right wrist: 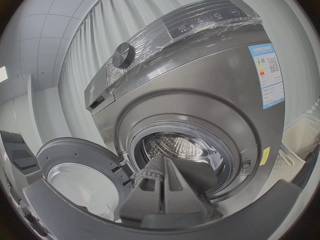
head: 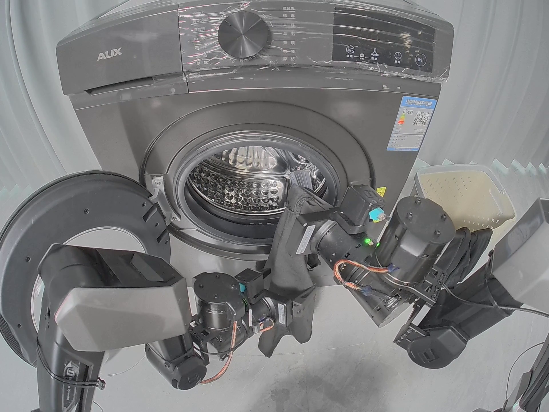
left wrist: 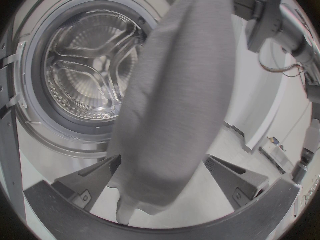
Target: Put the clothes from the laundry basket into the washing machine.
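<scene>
Left hand (left wrist: pixel 161 159) sits low and near, in front of the washing machine (head: pixel 257 104), fingers spread wide. The hanging tail of the dark garment (head: pixel 289 258) drops between them, but nothing is clamped. Right hand (right wrist: pixel 162 165) is higher, at the mouth of the drum (head: pixel 251 184), pinched shut on the garment's top edge. The cloth hangs from there down past the door ring toward the floor (head: pixel 343 367), so the garment is at the opening, mostly outside. The drum looks bare inside. Door (head: pixel 74 213) is swung open to the left. Laundry basket (head: pixel 463 193) stands on the right beside the machine, with a second dark piece (head: pixel 466 253) draped over its near rim. Cloth looks light, soft and floppy, with no stiffness; it will fold, drag and could catch on the door seal. The best hold is probably a bunched fold, top edge plus the lower tail, so that the whole length goes in together and does not trail out.
</scene>
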Robot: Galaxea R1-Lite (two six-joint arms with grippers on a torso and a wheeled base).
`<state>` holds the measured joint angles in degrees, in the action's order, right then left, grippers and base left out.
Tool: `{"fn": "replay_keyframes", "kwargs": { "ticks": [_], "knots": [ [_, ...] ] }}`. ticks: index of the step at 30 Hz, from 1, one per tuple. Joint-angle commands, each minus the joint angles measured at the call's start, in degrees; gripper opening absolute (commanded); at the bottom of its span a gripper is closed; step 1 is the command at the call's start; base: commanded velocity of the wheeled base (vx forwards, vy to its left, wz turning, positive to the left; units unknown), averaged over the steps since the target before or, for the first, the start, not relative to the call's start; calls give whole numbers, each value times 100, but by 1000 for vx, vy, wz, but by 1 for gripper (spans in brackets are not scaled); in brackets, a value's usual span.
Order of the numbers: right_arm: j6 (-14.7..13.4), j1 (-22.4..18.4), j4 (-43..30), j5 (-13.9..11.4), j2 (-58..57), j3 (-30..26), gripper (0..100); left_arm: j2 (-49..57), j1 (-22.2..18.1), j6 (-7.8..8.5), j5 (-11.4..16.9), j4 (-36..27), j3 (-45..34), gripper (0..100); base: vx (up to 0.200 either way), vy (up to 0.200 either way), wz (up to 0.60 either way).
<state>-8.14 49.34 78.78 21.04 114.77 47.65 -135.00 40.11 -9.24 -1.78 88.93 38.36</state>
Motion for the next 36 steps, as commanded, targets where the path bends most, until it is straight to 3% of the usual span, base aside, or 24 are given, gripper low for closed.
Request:
{"fn": "replay_keyframes", "kwargs": {
  "ticks": [1,8,12,18,28,36],
  "knots": [
    [-3,-56,6,-4,-25,-19,0,-264,-223,-16,-218,1,259,100,0,0,0],
    [-47,-91,15,-4,-52,-107,0,0,-601,-8,-332,1,-215,100,0,0,0],
    [-47,-126,33,-4,-52,-133,0,316,-1031,10,-305,1,-769,100,0,0,0],
    [-65,-100,59,-12,-52,-142,0,457,-1550,80,-279,-7,-962,100,0,0,0],
    [-65,-38,103,-12,-52,-274,0,360,-1778,80,-288,-7,-787,100,0,0,0],
    [-56,15,94,-12,-8,-344,0,343,-1726,72,-209,-7,-778,100,0,0,0]
  ]
}}
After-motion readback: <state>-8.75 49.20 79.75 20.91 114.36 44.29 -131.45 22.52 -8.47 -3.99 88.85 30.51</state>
